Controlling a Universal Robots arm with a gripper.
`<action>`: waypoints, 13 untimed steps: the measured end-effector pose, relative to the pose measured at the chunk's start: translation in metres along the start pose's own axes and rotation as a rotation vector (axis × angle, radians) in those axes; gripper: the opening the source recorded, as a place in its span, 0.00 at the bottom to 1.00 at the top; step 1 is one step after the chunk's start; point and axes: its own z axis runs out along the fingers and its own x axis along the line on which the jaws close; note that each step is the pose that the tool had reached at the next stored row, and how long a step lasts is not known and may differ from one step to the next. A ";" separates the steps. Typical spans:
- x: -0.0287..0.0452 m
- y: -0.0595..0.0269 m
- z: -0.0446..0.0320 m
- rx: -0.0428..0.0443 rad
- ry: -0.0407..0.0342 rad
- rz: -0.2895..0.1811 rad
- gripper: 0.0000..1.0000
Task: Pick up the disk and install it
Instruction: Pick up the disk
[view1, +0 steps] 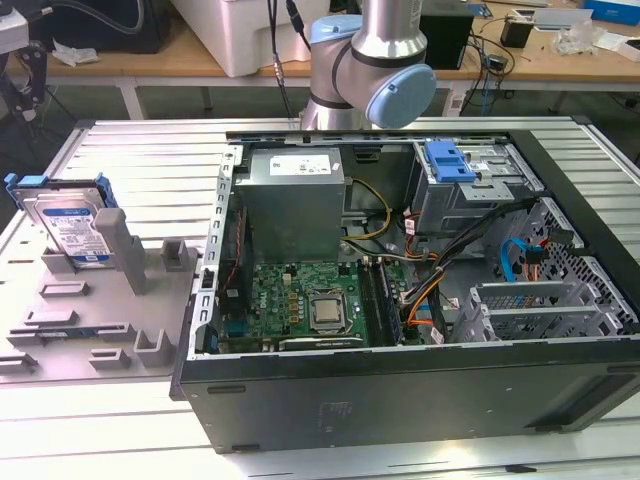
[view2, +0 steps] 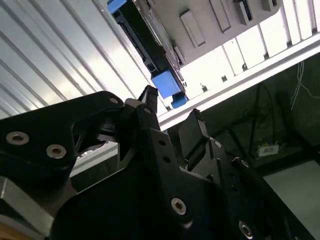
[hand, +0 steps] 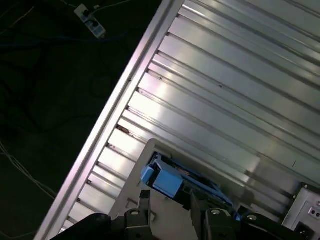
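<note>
Your end effector (view2: 172, 104) is spread apart and empty, while the disk (view1: 72, 225) stands on edge in a grey holder (view1: 120, 245) on the desk (view1: 140, 150), to the exterior view's left of the case (view1: 400, 400).

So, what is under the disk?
A grey holder: the disk stands on edge in it, on the table. The holder covers the disk's lower edge, so the contact there is hidden.

The ribbed silver metal worktop (view1: 140, 150) carries a grey moulded holder plate (view1: 75, 310) near its edge at the exterior view's left and, just beside that, an open black computer case (view1: 400, 400) lying on its side across the middle.
</note>
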 end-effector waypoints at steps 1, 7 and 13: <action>0.0000 0.0000 0.0001 0.0010 0.0005 -0.018 0.45; -0.0004 0.0004 0.0012 0.0077 0.0038 -0.141 0.45; -0.0011 0.0015 0.0026 0.0149 0.0074 -0.273 0.45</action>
